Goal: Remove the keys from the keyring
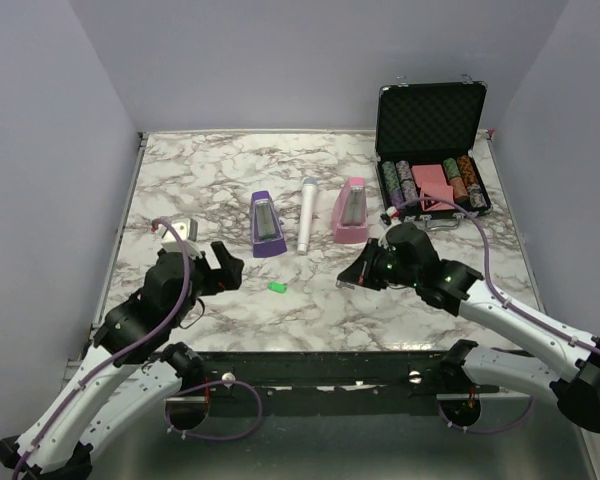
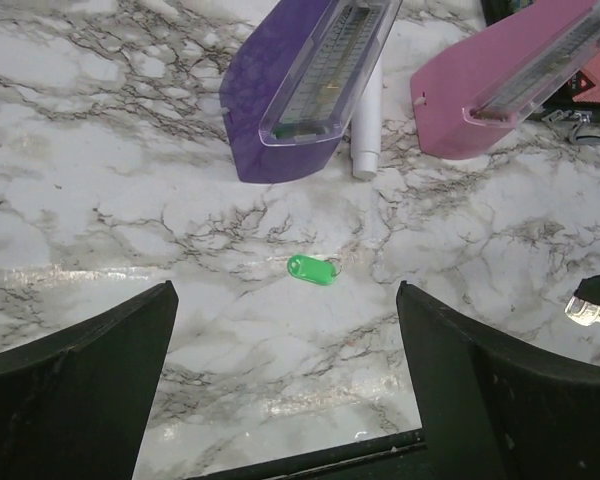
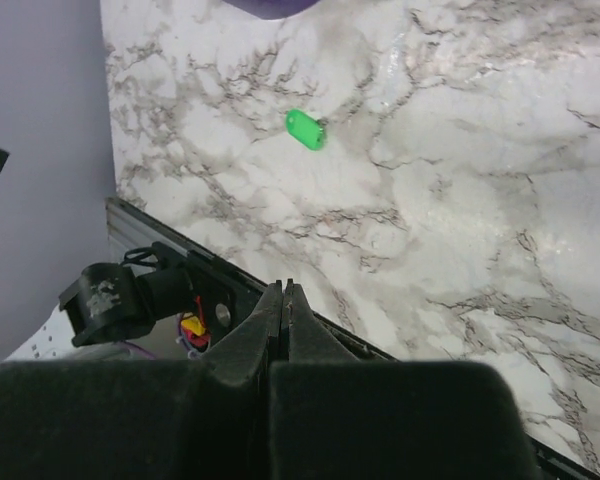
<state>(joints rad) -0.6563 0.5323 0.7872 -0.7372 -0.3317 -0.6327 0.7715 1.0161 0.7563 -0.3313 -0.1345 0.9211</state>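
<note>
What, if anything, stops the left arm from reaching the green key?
Probably nothing: the left gripper is open, and only bare table lies between it and the key.

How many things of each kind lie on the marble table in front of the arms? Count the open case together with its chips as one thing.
Wedge-shaped boxes: 2, the purple wedge and the pink wedge
Microphone: 1
Green key: 1
Open chip case: 1
Total: 5

Open tabletop (image 1: 180, 190) surrounds the key (image 1: 276, 287); metronomes (image 1: 264, 225) stand beyond.
</note>
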